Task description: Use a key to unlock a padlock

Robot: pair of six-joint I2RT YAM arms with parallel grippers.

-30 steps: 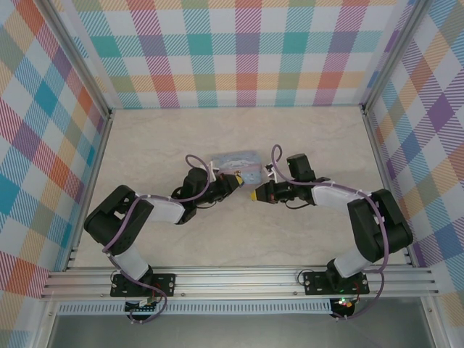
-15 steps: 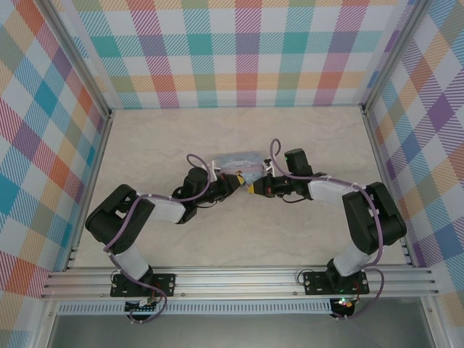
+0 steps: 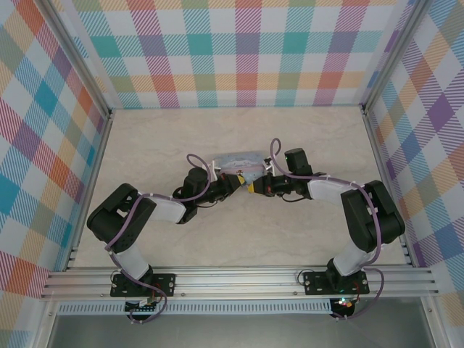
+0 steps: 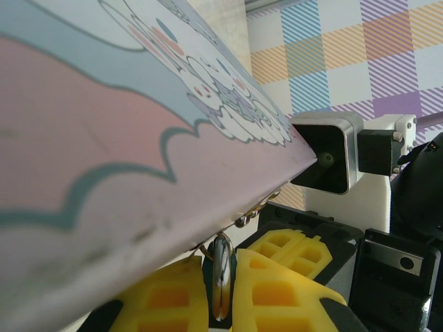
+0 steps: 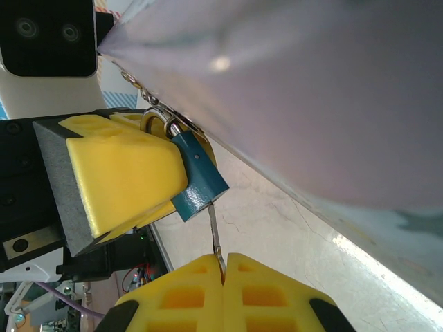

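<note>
The small teal-blue padlock [image 5: 197, 180] hangs from the clasp of a light blue cartoon-printed tin [image 3: 243, 159]. My left gripper [image 3: 239, 185] is shut on it. In the left wrist view the silvery shackle of the padlock [image 4: 221, 266] stands edge-on between that gripper's yellow fingers [image 4: 277, 297]. My right gripper [image 5: 223, 266] is shut on the thin silvery key [image 5: 216, 235]. The key's tip touches the underside of the padlock body. The two grippers meet nose to nose in front of the tin, with the right gripper [image 3: 252, 188] coming from the right.
The tin [image 4: 104, 138] looms close over both wrist views, just above the fingers. The marble tabletop [image 3: 239, 239] stretches around the arms. Plaid walls [image 3: 239, 51] close in the back and both sides.
The right gripper has moved left with the key until it meets the padlock held in the left gripper. Over the last half second almost nothing has shifted.
</note>
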